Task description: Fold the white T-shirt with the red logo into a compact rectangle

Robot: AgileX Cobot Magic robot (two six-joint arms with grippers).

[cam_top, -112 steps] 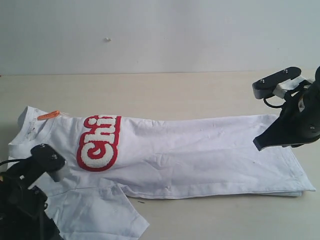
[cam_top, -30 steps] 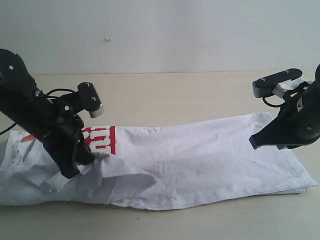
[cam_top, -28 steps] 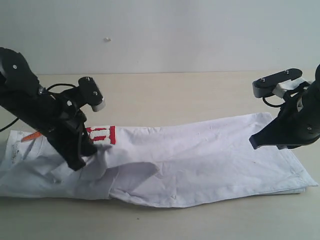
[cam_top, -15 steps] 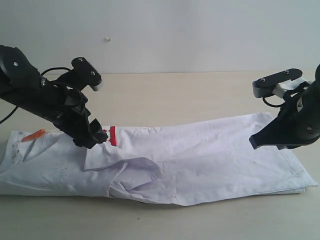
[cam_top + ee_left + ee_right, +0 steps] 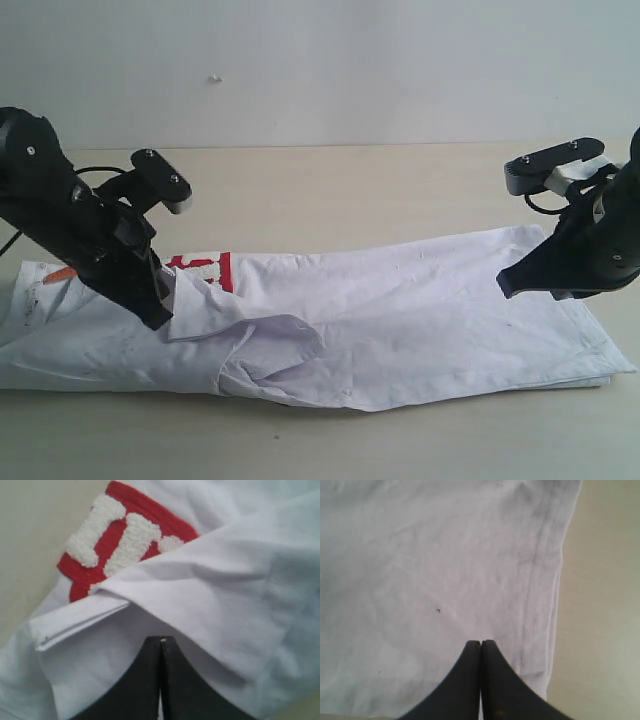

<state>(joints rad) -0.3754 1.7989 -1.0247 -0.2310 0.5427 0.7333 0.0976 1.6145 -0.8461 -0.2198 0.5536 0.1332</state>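
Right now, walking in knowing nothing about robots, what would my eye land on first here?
The white T-shirt lying in a long, rumpled band across the pale table stands out first, with a scrap of its red logo peeking from under a folded flap on the exterior view's left. Two black grippers flank it: the left gripper by the logo, the right gripper over the right end, both with jaws shut.
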